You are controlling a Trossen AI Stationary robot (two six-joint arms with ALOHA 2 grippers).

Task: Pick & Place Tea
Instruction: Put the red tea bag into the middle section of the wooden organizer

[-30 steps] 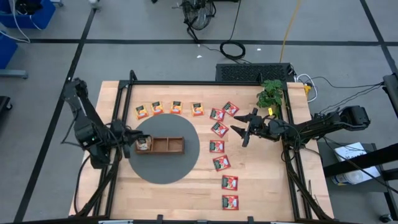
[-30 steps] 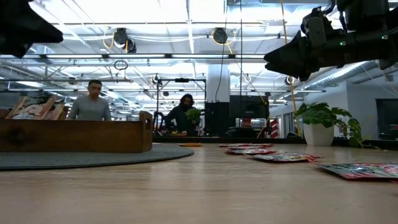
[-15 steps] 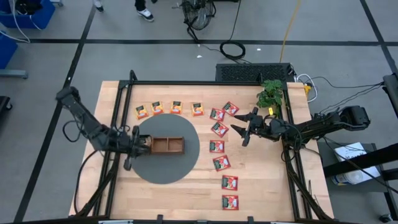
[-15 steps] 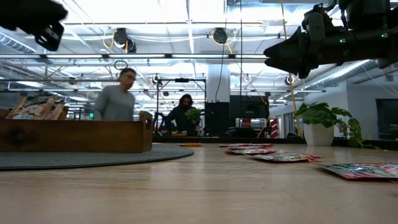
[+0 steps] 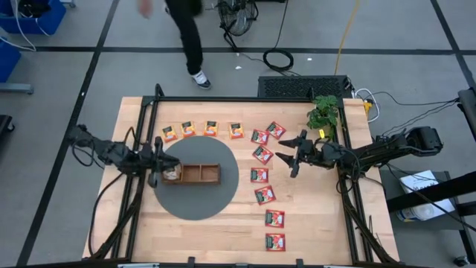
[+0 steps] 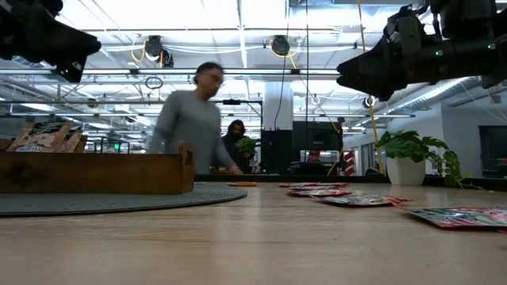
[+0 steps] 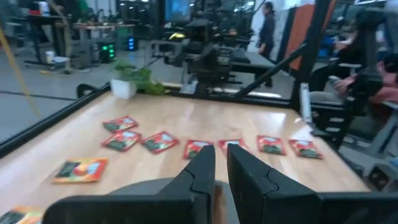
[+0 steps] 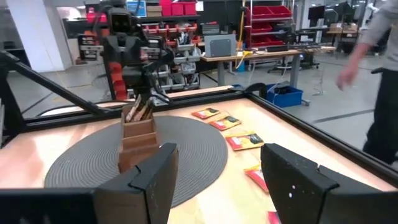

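Note:
The wooden tray [image 5: 202, 173] sits on a round grey mat [image 5: 195, 202]. Tea packets [image 5: 172, 173] stand on edge in its left compartment [image 6: 43, 136]. A row of orange-yellow packets [image 5: 211, 128] lies flat beyond the mat. Red-and-green packets [image 5: 262, 154] run in a line down the mat's right side. My left gripper [image 5: 158, 159] hovers above the tray's left end, its fingers slightly open with nothing between them [image 7: 221, 163]. My right gripper [image 5: 291, 158] hangs open above the red packets, pointing toward the tray [image 8: 217, 168].
A small potted plant [image 5: 323, 112] stands at the table's far right. A black frame rail [image 5: 146, 134] borders the table. A person [image 5: 190, 33] walks on the floor past the far edge. Bare wood lies in front of the mat [image 5: 201, 234].
My left arm has dropped its elbow and stretched out low from the table's left. Its gripper has stayed over the tray's left end and has shifted slightly to the right. A person has walked across behind the table.

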